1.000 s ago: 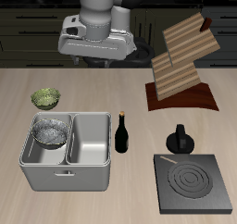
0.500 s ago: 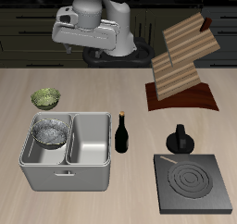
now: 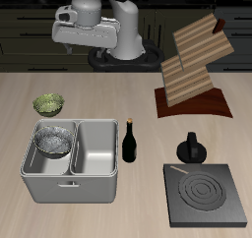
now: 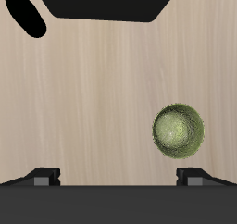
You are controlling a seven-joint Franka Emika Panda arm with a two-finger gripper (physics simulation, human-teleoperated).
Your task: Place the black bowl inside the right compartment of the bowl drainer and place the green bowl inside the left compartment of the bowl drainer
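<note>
The green bowl (image 3: 47, 105) (image 4: 178, 130) stands upright on the bare table, just behind the bowl drainer (image 3: 71, 186). The black bowl (image 3: 54, 141) sits in the drainer basin on the green bowl's side; the other basin (image 3: 95, 148) holds nothing. My gripper (image 3: 94, 53) (image 4: 118, 177) hangs high above the back of the table, well above the green bowl and off to its side. In the wrist view its fingertips (image 4: 46, 176) stand wide apart, open, with nothing between them.
A dark wine bottle (image 3: 129, 142) stands upright right beside the drainer. Farther along are a black moka pot (image 3: 190, 148) and a black stove plate (image 3: 205, 195). A wooden rack (image 3: 192, 70) stands at the back.
My gripper has travelled sideways toward the green bowl's side of the table and drawn back slightly. It stays open. The bowls and the drainer have not moved.
</note>
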